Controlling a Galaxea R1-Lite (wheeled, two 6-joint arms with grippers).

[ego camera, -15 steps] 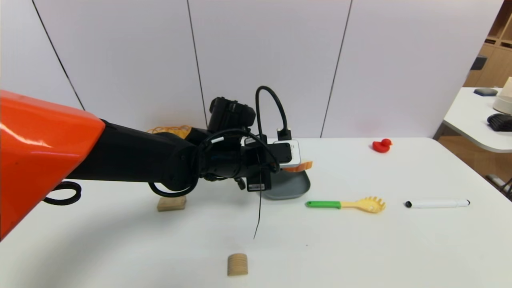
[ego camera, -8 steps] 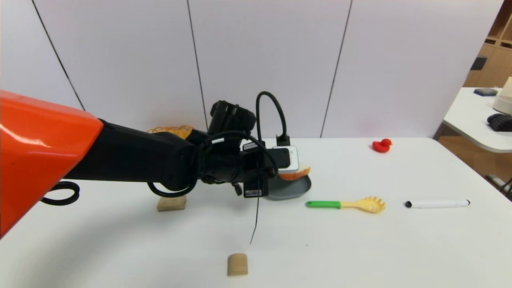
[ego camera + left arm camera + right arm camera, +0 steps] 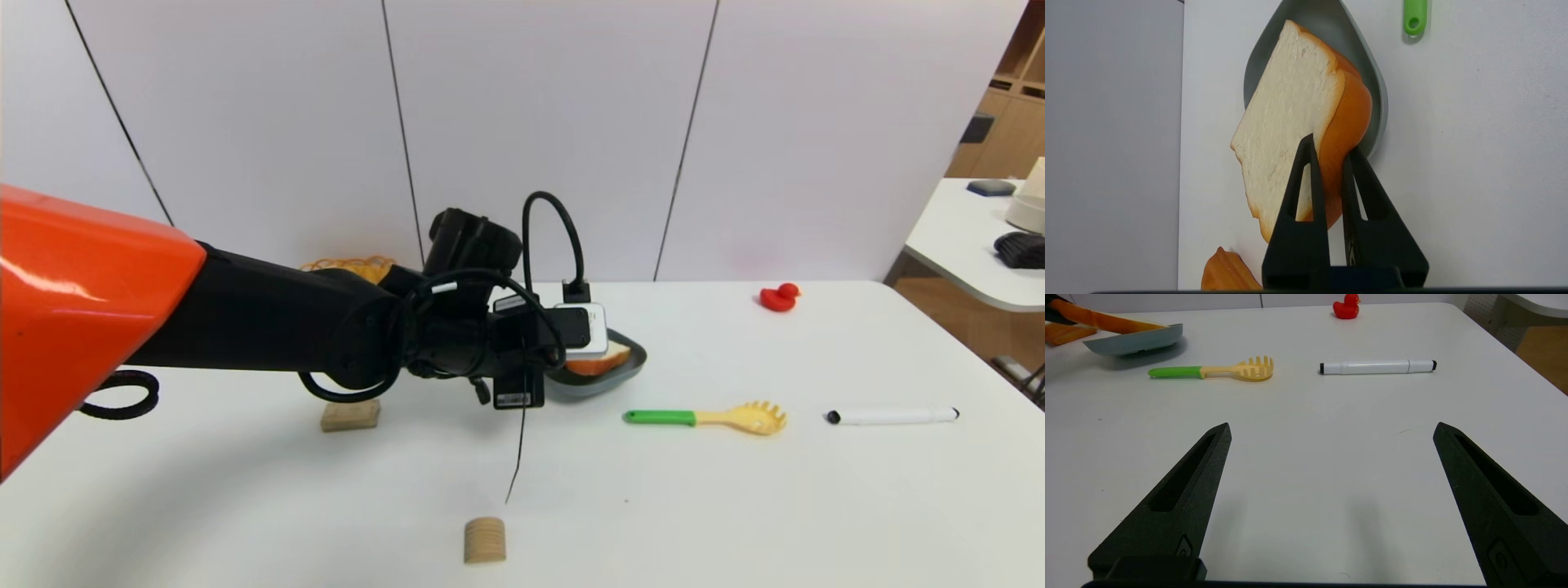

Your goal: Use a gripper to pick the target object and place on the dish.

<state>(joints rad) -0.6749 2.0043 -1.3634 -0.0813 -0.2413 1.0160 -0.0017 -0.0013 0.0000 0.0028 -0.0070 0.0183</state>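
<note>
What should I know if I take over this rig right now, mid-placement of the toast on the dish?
Left gripper: shut on the toast slice, pinching its crust edge, reached out over the dish.
Right gripper: open, idle low above bare table, nothing between its fingers.
Toast: tilted, its far part lying on the dish, its near edge held up and overhanging the dish's rim.
Dish: on the table just behind the green-handled pasta spoon.
Done: pick and carry.
Left: probably ease the slice a bit lower, open the left gripper, check that it lies flat, then pull the arm back.
</note>
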